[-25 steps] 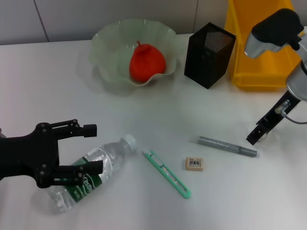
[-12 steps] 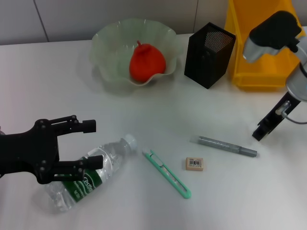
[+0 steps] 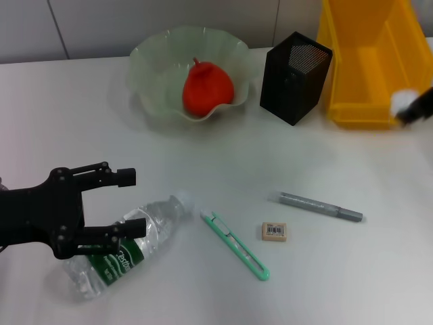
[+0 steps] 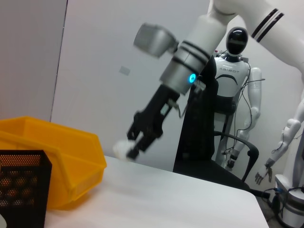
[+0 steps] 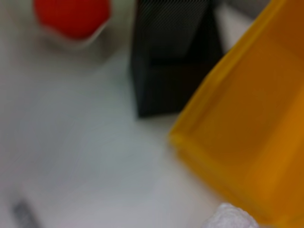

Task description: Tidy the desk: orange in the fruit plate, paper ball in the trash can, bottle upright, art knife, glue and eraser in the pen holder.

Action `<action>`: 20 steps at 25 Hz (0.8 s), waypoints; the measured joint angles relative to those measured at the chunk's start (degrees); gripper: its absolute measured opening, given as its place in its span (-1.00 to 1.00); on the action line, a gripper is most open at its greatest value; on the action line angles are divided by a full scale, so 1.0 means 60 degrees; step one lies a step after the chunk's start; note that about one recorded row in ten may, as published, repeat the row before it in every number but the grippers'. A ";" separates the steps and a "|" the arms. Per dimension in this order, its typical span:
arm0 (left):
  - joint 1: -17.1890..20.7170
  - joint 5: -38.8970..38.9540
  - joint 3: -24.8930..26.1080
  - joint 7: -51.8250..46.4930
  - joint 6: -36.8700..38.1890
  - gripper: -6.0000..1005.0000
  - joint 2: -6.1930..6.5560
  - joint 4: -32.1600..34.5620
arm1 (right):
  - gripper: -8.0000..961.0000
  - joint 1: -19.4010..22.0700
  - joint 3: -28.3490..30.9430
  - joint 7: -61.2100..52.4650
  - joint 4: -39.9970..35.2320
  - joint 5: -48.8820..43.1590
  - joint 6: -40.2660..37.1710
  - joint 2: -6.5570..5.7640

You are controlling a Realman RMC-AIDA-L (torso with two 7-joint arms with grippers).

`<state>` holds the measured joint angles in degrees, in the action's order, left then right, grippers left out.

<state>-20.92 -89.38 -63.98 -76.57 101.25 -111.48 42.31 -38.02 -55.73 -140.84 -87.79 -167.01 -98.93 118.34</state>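
White bench (image 3: 203,156): my right gripper (image 3: 418,108) pinches the paper ball (image 3: 402,101) at the right edge, just outside the yellow bin's (image 3: 365,61) near corner. Left gripper (image 3: 125,203), fingers wide, hovers above the lying bottle (image 3: 128,247).

The white table (image 3: 203,169) carries everything in reach. At its far side stand a pale wavy fruit plate (image 3: 152,81), a black mesh pen holder (image 3: 295,76) just beside it, and a yellow bin (image 3: 365,68) next to the holder. Nearer, a clear bottle (image 3: 128,247) with a green label lies on its side. Just beside its cap lies a green art knife (image 3: 235,245), then a small eraser (image 3: 274,231), and beyond that a grey glue stick (image 3: 318,206), all lying flat and apart.
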 joint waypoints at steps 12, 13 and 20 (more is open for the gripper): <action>0.0006 0.0000 0.0348 0.0003 -0.0089 0.64 -0.0044 -0.0059 | -0.21 0.0447 0.0968 0.2227 0.2469 0.1664 0.4442 -0.0197; 0.0011 -0.0001 0.0417 0.0003 -0.0089 0.64 -0.0050 -0.0088 | -0.21 0.0444 0.0968 0.2440 0.2828 0.1877 0.4855 -0.0255; 0.0122 -0.0001 0.0719 0.0003 -0.0037 0.64 -0.0159 -0.0122 | -0.17 0.0192 0.1098 0.3698 0.5176 0.4067 0.6477 -0.1003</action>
<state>-20.19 -89.39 -59.67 -76.55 101.03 -112.44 41.58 -36.87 -49.14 -118.65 -56.74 -142.61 -60.06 112.32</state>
